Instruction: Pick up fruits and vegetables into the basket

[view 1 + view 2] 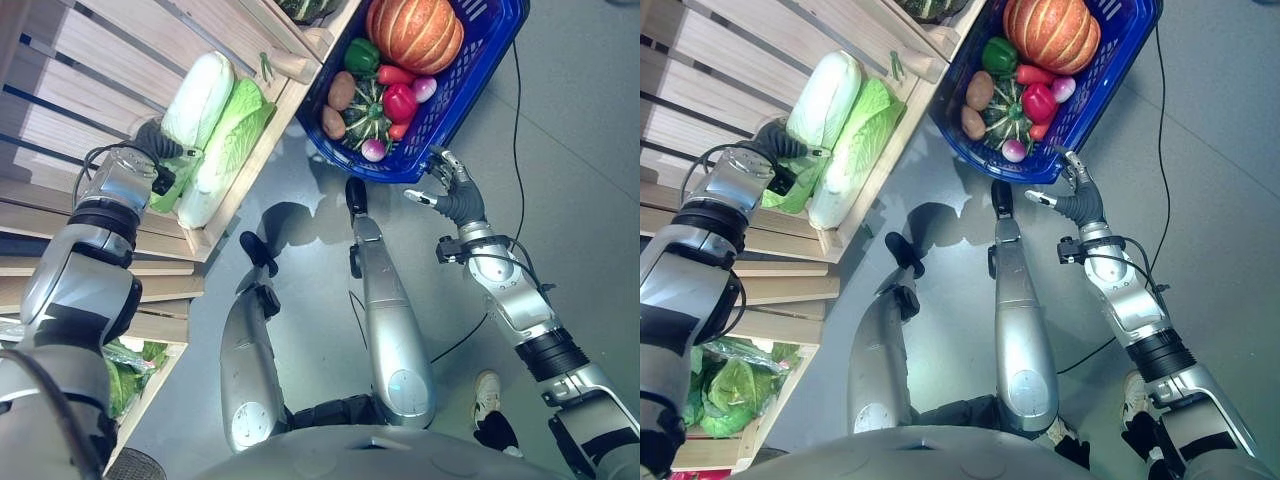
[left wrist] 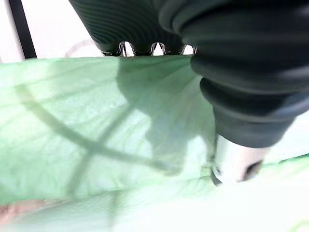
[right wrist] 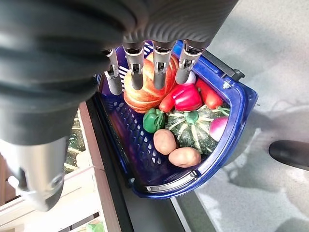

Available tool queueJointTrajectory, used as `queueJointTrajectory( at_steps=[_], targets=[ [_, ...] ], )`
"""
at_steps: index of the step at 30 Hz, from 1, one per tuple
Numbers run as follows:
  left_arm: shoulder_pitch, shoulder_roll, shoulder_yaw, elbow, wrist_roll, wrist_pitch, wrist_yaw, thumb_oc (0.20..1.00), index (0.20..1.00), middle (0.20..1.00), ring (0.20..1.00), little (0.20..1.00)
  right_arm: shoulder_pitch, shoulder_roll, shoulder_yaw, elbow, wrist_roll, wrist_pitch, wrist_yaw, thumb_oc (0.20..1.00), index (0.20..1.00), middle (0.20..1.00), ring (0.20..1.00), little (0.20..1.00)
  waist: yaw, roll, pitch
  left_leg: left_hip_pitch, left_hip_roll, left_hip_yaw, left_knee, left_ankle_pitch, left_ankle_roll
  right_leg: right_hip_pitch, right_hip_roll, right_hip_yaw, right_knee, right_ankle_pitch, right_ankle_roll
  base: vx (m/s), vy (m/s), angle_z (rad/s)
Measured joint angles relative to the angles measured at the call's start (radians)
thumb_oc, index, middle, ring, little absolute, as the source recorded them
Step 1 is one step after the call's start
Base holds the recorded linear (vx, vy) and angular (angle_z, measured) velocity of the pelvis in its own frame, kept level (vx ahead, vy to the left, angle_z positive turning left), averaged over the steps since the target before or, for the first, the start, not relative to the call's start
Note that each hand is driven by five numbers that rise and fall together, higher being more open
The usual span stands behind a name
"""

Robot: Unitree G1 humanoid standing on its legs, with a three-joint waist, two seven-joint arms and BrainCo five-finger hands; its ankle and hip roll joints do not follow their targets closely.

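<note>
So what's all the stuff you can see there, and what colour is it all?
Basket: one, blue, above the grey floor beside the wooden shelves.
Pumpkin: one, orange, in the basket.
Striped squash: one, dark green, in the basket.
Green pepper: one, in the basket.
Red peppers: at least two, in the basket.
Potatoes: two, brown, in the basket.
Radishes: two, pink and white, in the basket.
Napa cabbages: two, pale green and white, in a wooden crate on the shelves.
Leafy greens: green, in a lower crate.
Left hand: on the cabbages, fingers hidden.
Right hand: open, near the basket's rim.
</note>
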Motion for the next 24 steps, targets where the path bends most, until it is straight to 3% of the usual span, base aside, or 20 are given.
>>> queueJointTrajectory(
  at_steps=[7,10,17,24],
  targets=[
    [0.061,0.013,0.001,-0.031,-0.101,-0.033,0.013,0.2,0.2,0.2,0.2,0.2,0.031,0.0,-0.009,-0.034,0.0,-0.001,0.0,1.0,1.0,1.0,1.0,1.0,0.001,-0.001,0.0,0.022,0.0,0.001,0.012,-0.016,0.0,0.031,-0.002,-0.001,-0.008,0.005,-0.002,0.0,0.0,0.0],
    [0.141,0.023,0.053,-0.066,-0.172,-0.085,0.029,0.2,0.2,0.2,0.2,0.2,0.057,0.001,-0.011,-0.083,0.0,-0.008,0.011,1.0,1.0,1.0,1.0,1.0,0.004,-0.001,0.0,0.043,-0.002,0.0,0.012,-0.021,0.001,0.054,-0.005,-0.002,-0.009,0.002,0.001,0.0,0.0,0.0],
    [0.366,-0.001,0.164,-0.283,-0.273,-0.216,0.06,0.2,0.2,0.2,0.2,0.2,0.148,0.0,-0.098,-0.161,-0.005,-0.048,0.045,1.0,1.0,1.0,1.0,1.0,0.041,-0.002,0.0,0.109,-0.004,0.006,-0.004,-0.02,0.004,0.117,-0.007,-0.002,-0.024,-0.002,0.006,0.0,0.009,0.0],
    [0.609,-0.01,0.197,-0.554,-0.271,-0.265,0.128,0.2,0.2,0.2,0.2,0.2,0.171,-0.031,-0.118,-0.257,-0.018,-0.055,0.091,1.0,1.0,1.0,1.0,1.0,0.084,0.0,0.001,0.191,-0.014,0.007,-0.06,-0.001,0.002,0.185,-0.012,-0.011,-0.045,-0.001,0.005,-0.01,-0.006,0.02]
  ],
)
